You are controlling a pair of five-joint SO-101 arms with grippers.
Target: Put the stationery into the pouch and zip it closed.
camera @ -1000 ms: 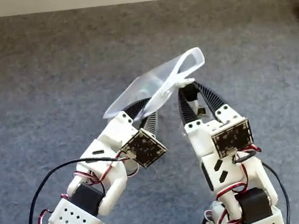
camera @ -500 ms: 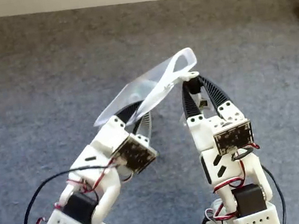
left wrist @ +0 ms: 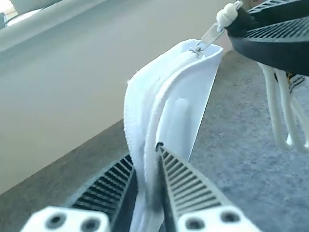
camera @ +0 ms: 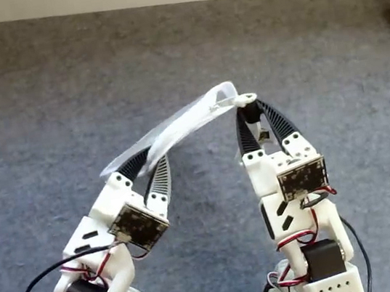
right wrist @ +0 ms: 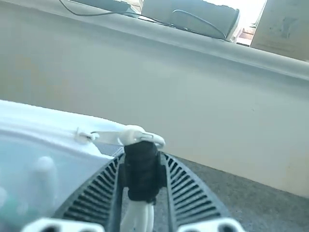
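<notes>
A translucent white pouch (camera: 167,129) hangs stretched in the air between the two arms, above the grey carpet. My left gripper (camera: 141,162) is shut on the pouch's lower end (left wrist: 147,193), its ribbed black fingers (left wrist: 186,181) pinching the white zipper edge. My right gripper (camera: 250,112) is shut on the black zipper pull (right wrist: 141,170), with a white bead (right wrist: 133,134) and metal tab above it. The slider (left wrist: 197,50) sits at the pouch's far corner beside the right gripper. Pale shapes show faintly through the pouch wall (right wrist: 38,169).
Grey carpet (camera: 41,95) covers the whole work surface. A pale wall (right wrist: 193,101) rises behind the carpet's far edge. A white cord loop (left wrist: 285,111) hangs below the right gripper.
My left arm has pulled back and to the left with its end of the pouch, drawing the pouch flatter and longer. The right gripper stayed nearly in place on the zipper pull.
</notes>
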